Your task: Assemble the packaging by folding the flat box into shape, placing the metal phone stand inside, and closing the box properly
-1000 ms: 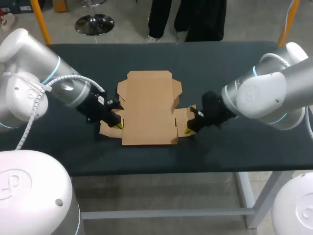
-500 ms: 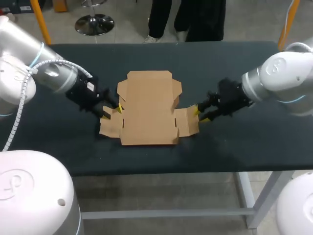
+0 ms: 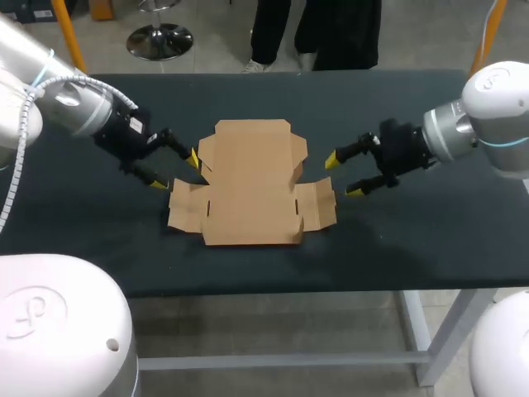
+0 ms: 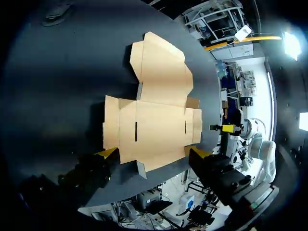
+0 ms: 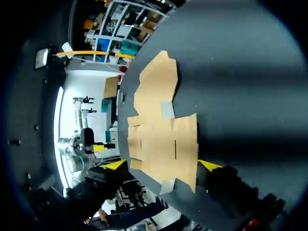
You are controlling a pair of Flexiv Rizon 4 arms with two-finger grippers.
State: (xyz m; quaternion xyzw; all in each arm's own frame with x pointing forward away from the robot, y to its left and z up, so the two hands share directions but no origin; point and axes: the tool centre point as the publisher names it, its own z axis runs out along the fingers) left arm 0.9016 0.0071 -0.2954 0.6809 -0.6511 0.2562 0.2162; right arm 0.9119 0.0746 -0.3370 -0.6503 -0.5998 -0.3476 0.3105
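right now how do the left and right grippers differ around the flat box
The left gripper is by the left flap of the box, the right gripper by its right flap. One left tip nearly meets the lid edge; both right tips stand clear. Both are open, holding nothing.

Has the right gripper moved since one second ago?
Yes. The right gripper left the box: it was on the right flap, now it is clear of it, nearer the table's far edge.

Head view looks down from behind; opposing wrist views share the box (image 3: 252, 186).
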